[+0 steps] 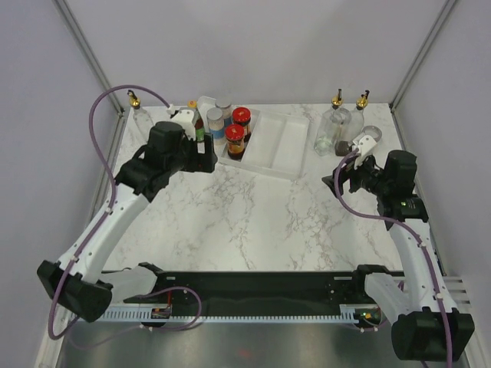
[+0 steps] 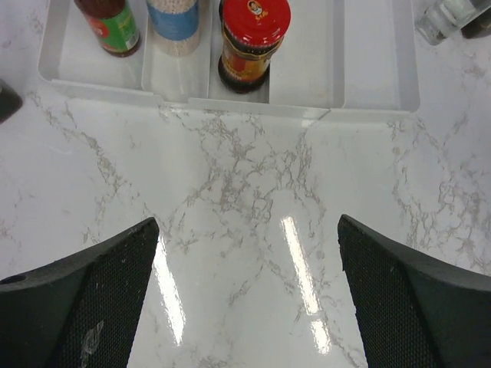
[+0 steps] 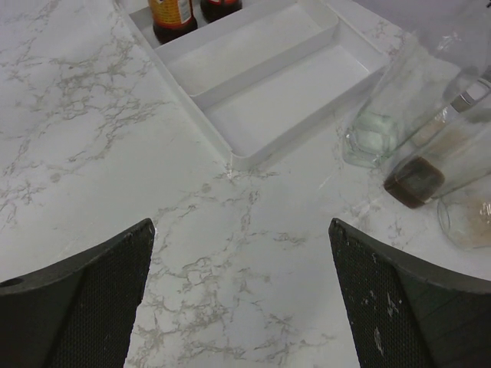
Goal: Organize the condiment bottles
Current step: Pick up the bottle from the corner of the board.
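My left fingers (image 2: 245, 222) stand spread wide above bare tabletop (image 2: 253, 176), holding nothing. Just beyond them the white tray (image 2: 368, 46) carries a red-lidded jar (image 2: 249, 38), a blue-labelled spice jar (image 2: 175, 23) and a green-labelled sauce bottle (image 2: 107, 23), upright side by side along the top of the frame, left of centre. My right fingers (image 3: 239, 222) gape just as wide, empty. Glass cruets (image 3: 383, 115) stand on the tabletop outside the tray, clustered at the right edge, one with dark liquid at its base.
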You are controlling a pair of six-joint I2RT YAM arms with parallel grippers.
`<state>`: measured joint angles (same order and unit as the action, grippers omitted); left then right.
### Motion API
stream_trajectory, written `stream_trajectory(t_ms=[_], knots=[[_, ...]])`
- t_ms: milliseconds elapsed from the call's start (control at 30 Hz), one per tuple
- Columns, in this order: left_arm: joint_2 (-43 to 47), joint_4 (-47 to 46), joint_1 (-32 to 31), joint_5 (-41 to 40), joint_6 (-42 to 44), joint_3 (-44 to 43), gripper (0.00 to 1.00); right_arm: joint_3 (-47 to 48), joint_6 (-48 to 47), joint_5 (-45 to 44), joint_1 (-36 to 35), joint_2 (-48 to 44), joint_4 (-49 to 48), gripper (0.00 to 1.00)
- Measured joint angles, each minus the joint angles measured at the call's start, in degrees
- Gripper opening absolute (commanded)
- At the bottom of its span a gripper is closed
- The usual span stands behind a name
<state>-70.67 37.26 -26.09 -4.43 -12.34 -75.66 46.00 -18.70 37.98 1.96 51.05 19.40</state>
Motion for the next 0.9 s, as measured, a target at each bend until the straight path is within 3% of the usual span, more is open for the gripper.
stream_trajectory(t_ms=[233,433,667,900], knots=[[14.7,-1.9,0.0,-3.4,0.4,16.4,1.0,0.0,2.6,-0.5,6.1,2.5,-2.0,0.98],[20.2,-4.5,0.0,-6.9,2.2,25.4,1.0,0.0,5.1,-2.2,9.2,4.0,-3.3,0.98],[22.0,-5.9,0.0,-7.9,3.4,28.3,1.0,0.6,7.7,-7.1,9.5,5.8,-6.3,0.98],[24.5,-6.7,0.0,-7.7,3.5,28.7,1.0,9.3,11.6,-15.3,9.6,15.6,-9.1,0.97]])
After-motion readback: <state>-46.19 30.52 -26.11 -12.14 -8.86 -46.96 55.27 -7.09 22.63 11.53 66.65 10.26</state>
